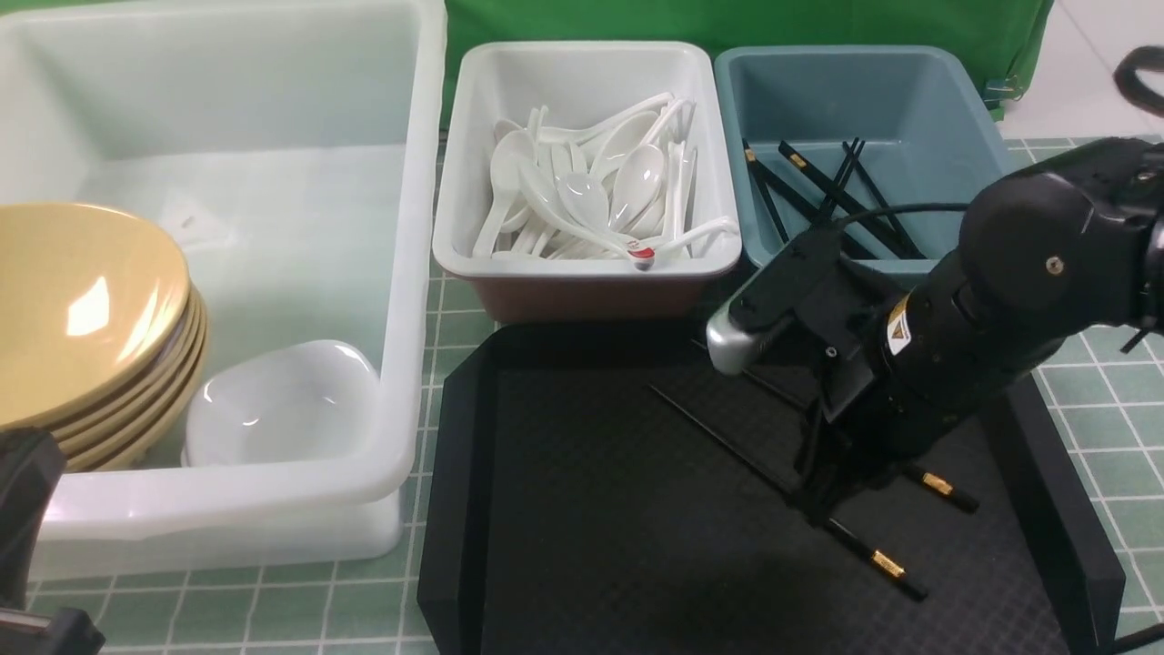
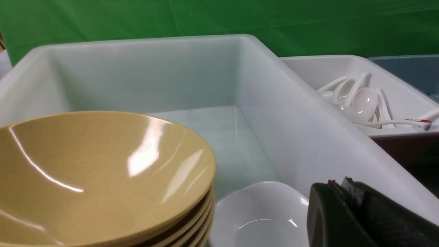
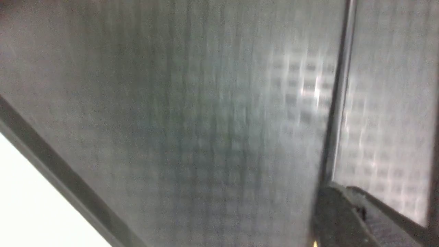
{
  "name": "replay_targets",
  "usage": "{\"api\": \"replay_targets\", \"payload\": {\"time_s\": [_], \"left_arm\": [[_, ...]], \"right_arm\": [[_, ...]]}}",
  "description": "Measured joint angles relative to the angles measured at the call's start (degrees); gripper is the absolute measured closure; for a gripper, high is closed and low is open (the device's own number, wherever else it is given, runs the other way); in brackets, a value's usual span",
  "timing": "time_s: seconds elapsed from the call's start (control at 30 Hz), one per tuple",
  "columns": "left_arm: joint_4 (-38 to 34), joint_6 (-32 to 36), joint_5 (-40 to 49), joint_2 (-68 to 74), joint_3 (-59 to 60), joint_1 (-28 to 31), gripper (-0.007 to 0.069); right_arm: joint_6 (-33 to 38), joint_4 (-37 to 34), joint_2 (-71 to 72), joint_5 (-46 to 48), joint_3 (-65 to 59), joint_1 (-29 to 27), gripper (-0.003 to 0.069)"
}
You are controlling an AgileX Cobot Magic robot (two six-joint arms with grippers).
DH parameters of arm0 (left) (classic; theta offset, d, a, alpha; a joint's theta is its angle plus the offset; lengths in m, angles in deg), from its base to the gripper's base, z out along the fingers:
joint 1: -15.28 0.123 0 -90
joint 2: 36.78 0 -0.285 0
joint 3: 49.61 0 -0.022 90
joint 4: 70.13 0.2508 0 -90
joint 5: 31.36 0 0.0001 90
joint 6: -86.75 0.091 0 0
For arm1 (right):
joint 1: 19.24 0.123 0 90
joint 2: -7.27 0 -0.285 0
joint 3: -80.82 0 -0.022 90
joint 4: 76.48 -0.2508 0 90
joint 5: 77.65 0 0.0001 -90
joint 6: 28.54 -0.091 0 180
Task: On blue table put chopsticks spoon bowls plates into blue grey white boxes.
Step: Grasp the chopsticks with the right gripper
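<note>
My right gripper (image 1: pixel 814 505) is over the black tray, shut on a black chopstick (image 1: pixel 718 437) that slants across it; the blurred right wrist view shows that chopstick (image 3: pixel 337 85) running out from the closed jaws. A second chopstick (image 1: pixel 941 487) lies just beside the gripper. More chopsticks (image 1: pixel 837 182) lie in the blue-grey box (image 1: pixel 964 118). The red-tipped spoon (image 1: pixel 642 255) rests on white spoons in the small white box (image 1: pixel 582 268). Stacked tan bowls (image 1: pixel 82 309) and a white bowl (image 1: pixel 282 409) sit in the large white box (image 1: pixel 414 273). My left gripper (image 2: pixel 337 185) is shut and empty beside that box.
The black tray (image 1: pixel 582 509) sits on the blue tiled table (image 1: pixel 1100 428), in front of the two smaller boxes. A green cloth hangs behind the boxes. Part of my left arm (image 1: pixel 23 491) shows at the lower left corner.
</note>
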Motion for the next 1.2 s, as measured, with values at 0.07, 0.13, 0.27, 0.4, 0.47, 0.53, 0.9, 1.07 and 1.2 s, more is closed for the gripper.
{"api": "replay_targets", "payload": {"time_s": [0.07,0.13,0.27,0.4,0.47,0.53,0.9,1.07,1.2], "left_arm": [[-0.14,0.00,0.07,0.00,0.00,0.00,0.0620],[-0.23,0.00,0.18,0.00,0.00,0.00,0.0620],[-0.23,0.00,0.19,0.00,0.00,0.00,0.0620],[-0.35,0.00,0.19,0.00,0.00,0.00,0.0620],[-0.35,0.00,0.19,0.00,0.00,0.00,0.0620],[-0.40,0.00,0.19,0.00,0.00,0.00,0.0620],[-0.40,0.00,0.19,0.00,0.00,0.00,0.0620],[-0.40,0.00,0.19,0.00,0.00,0.00,0.0620],[-0.40,0.18,0.19,0.00,0.00,0.00,0.0620]], "right_arm": [[0.00,0.19,-1.68,0.49,0.00,-0.60,0.0600],[-0.09,0.13,-3.99,0.29,0.00,-0.91,0.0571],[-0.36,-0.29,-9.07,-2.53,0.00,-0.97,0.0496],[-1.45,0.14,-13.32,-4.75,0.65,-1.47,0.0476],[-1.66,0.14,-13.38,-4.59,0.72,-1.48,0.0485],[-1.71,0.58,-13.17,-4.14,0.80,-1.00,0.0545],[0.20,4.01,-2.11,-4.43,0.67,-0.02,0.0612],[0.20,5.06,-5.18,-3.56,0.70,-3.59,0.0526],[-0.33,5.12,-10.53,-3.72,0.70,-4.22,0.0416]]}}
